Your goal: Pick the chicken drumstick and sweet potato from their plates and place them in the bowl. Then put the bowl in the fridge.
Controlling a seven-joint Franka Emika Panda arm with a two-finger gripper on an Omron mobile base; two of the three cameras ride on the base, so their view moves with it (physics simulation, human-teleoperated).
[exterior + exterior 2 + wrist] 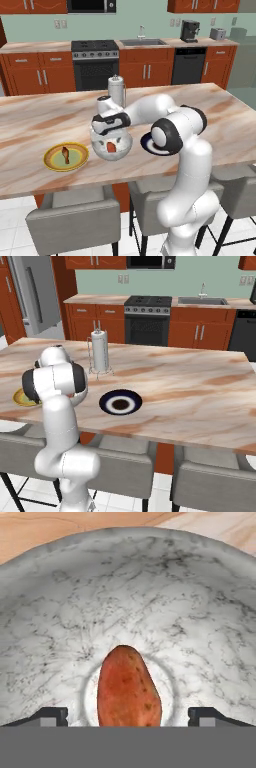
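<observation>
1. Marbled pink-and-cream stone is what you see across the island counter (45, 125) in the left base view. On it sits the round, deep whitish-grey speckled bowl (111, 146), with the orange-red sweet potato chunk (110, 147) lying inside. The white arm's two-finger gripper (111, 131) hangs directly over the bowl, at its rim. Just left of the bowl, the yellow-rimmed plate with a green centre (65, 156) carries the small brown chicken drumstick (65, 153). To the bowl's right, partly behind the arm's elbow, is the dark navy plate with a white ring around a dark brown centre (148, 143). A paper towel roll on a wire stand (116, 90) stands behind the bowl.

2. In the right base view, you look at the navy plate (120, 402) bare in the middle of the counter (190, 386), with the towel roll (100, 351) beyond it. A sliver of the yellow plate (21, 397) peeks out beside the arm. The tall grey fridge (32, 291) stands at the far left.

3. In the hand view, you look straight down into the bowl (125, 597). The sweet potato (128, 689) rests on its bottom, between the two dark fingertips (50, 716), which are spread wide and touch nothing.
</observation>
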